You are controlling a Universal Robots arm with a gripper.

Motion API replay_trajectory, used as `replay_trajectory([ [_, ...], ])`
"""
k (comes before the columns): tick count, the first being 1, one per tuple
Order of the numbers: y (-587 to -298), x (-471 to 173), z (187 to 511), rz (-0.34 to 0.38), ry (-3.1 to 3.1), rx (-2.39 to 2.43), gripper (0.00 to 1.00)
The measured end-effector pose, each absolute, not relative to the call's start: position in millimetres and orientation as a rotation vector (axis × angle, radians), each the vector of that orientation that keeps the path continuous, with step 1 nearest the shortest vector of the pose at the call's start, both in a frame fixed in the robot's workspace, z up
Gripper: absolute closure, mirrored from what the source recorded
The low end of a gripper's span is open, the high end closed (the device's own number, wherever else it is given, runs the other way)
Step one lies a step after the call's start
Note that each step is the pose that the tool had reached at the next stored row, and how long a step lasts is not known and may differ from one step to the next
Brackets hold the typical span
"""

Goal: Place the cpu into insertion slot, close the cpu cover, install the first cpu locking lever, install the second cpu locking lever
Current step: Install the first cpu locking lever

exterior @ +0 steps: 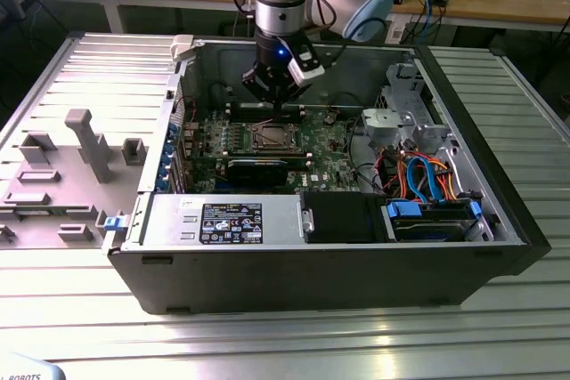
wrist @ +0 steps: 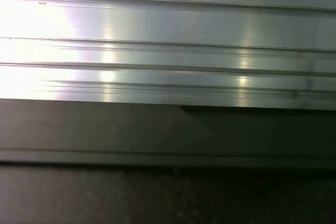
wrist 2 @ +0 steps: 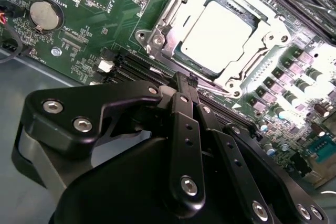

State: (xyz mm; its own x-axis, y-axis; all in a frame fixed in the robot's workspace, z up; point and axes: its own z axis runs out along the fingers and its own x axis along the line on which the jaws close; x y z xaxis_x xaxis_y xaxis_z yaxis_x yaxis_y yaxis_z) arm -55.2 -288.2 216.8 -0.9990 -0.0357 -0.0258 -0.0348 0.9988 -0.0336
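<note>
Here, cpu (wrist 2: 219, 36) seated in insertion slot (wrist 2: 157, 38), just beyond claw (wrist 2: 185, 85)

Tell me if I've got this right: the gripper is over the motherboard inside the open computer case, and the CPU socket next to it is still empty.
Not quite. The gripper is over the motherboard in the open case, but the insertion slot is not empty: the second wrist view shows the cpu already seated in it, with the cpu cover framing it.
</note>
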Motion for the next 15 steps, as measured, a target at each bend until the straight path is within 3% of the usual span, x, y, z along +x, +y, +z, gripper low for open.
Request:
replay_trajectory([
  [15,-287.7,-45.2,207.7,-0.052,3.114,-0.055,0.89],
])
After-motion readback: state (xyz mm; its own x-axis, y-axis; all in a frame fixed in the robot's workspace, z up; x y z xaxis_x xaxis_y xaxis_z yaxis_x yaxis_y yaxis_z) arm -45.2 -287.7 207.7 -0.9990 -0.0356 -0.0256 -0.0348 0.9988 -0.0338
